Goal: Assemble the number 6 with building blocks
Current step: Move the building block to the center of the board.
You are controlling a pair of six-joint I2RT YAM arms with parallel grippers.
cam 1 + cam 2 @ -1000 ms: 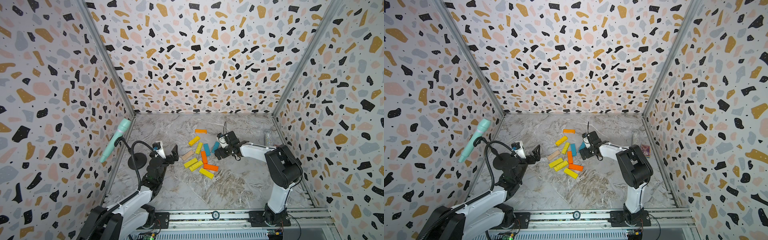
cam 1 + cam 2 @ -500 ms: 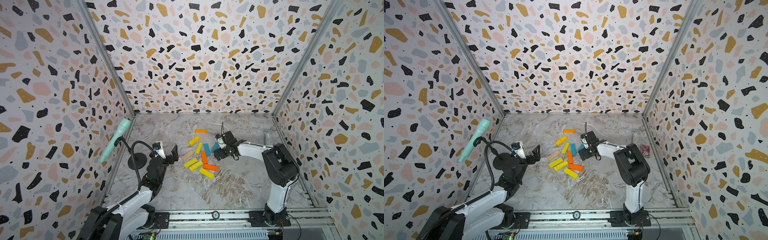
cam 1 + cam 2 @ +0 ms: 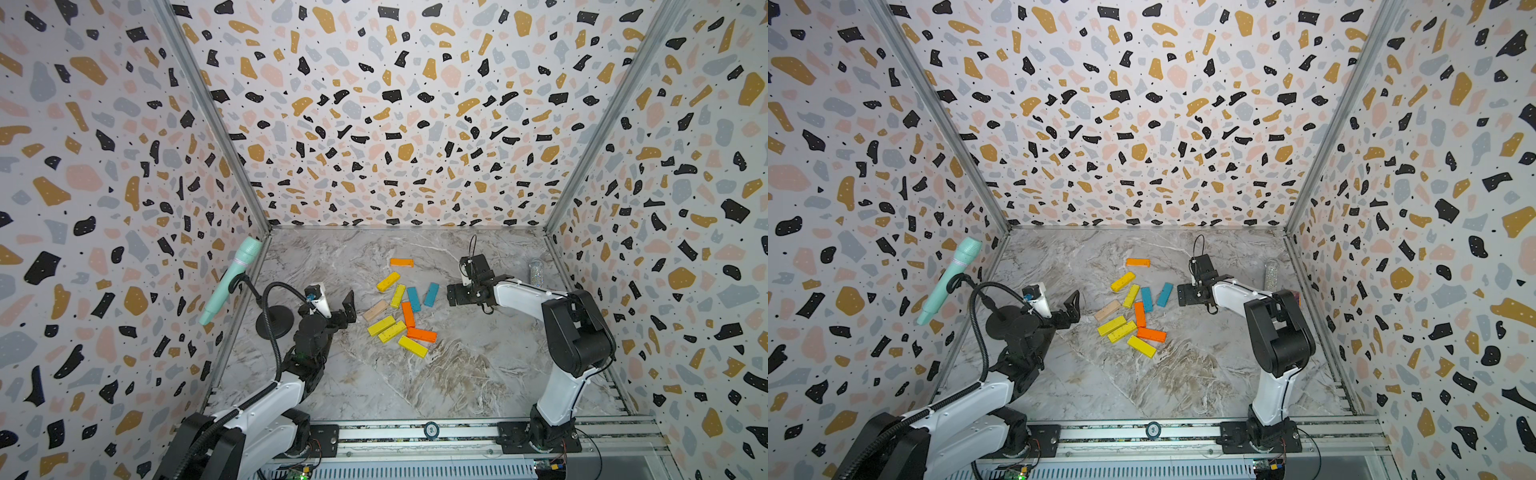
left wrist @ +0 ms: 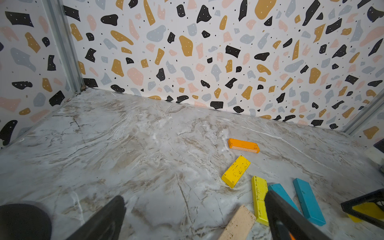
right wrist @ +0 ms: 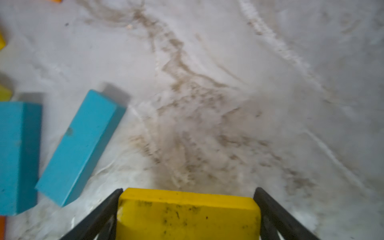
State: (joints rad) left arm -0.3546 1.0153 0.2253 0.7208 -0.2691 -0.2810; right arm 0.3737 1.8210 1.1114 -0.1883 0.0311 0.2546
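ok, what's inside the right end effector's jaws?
One yellow block, spanning the gap of the right end effector end to end. In both top views the end effector covers it; whether it's clamped can't be seen.

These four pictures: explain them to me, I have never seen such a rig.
Two robot arms stand in a patterned booth, each ending in a two-fingered gripper. Two pictures look down from overhead, nearly alike; two come from cameras on the wrists. On the marble floor lie loose building blocks: yellow, orange, blue, one beige. A mint microphone stands beside the left arm. The left gripper is open and empty; the right gripper holds a yellow block.
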